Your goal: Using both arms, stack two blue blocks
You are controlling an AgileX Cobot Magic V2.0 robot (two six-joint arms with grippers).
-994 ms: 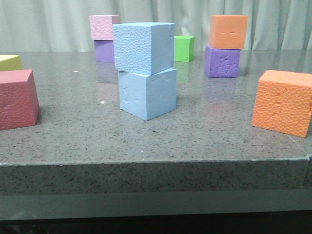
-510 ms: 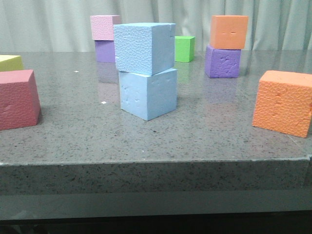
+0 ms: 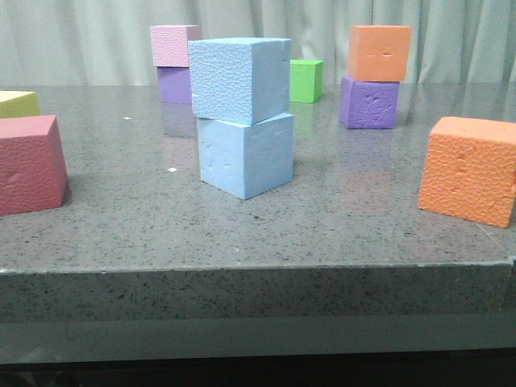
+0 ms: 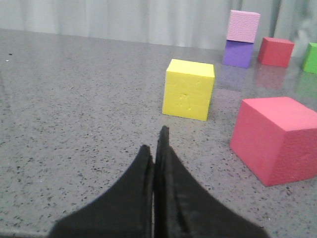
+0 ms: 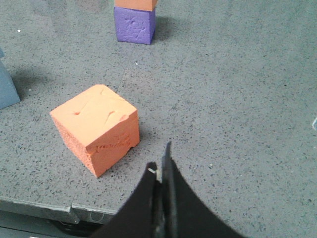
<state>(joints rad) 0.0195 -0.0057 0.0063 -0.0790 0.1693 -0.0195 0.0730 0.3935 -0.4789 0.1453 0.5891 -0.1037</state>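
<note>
The grey stone table [image 3: 121,218] carries everything. Near its middle the pebbled blue block [image 3: 239,78] sits on the smoother blue block [image 3: 246,155], twisted a little so its corners overhang; no gripper touches them. A big orange cube [image 3: 470,168] stands near the front right, a red cube [image 3: 29,164] at the front left.

The left gripper [image 4: 155,148] hangs low over bare tabletop, pointing toward a yellow cube [image 4: 188,89], fingers pressed together and holding nothing. The right gripper [image 5: 161,166] is likewise closed and empty, well above the table beside the orange cube, near the table's front edge.
</note>
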